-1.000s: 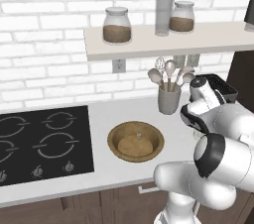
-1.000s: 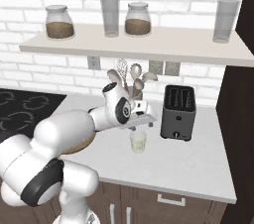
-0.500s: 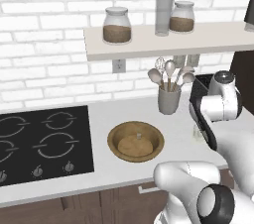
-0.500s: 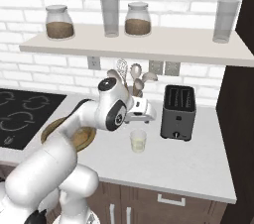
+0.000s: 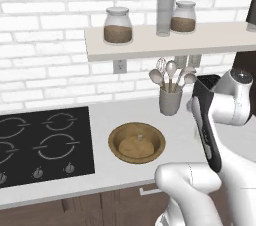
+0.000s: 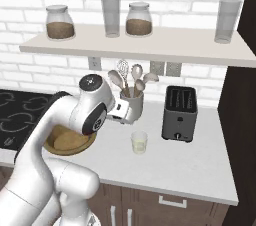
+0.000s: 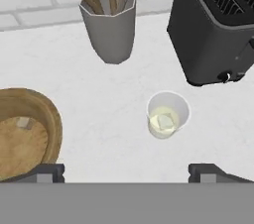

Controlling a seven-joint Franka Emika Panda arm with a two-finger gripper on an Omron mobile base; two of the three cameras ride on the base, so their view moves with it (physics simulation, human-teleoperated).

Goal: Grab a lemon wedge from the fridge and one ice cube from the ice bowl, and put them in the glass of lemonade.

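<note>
beside the ice bowl (image 7: 30, 134), glass of lemonade (image 7: 167, 115) stands upright, mouth up.

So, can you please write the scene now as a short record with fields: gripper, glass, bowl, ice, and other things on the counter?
gripper: open, holding nothing, above the counter
glass of lemonade: upright, in front of the toaster
ice bowl: wooden, left of the glass in the hand view, apart from it
ice cube: one small pale cube inside the bowl
utensil cup: grey, with spoons, behind the glass
stove: black cooktop, beside the bowl
</note>
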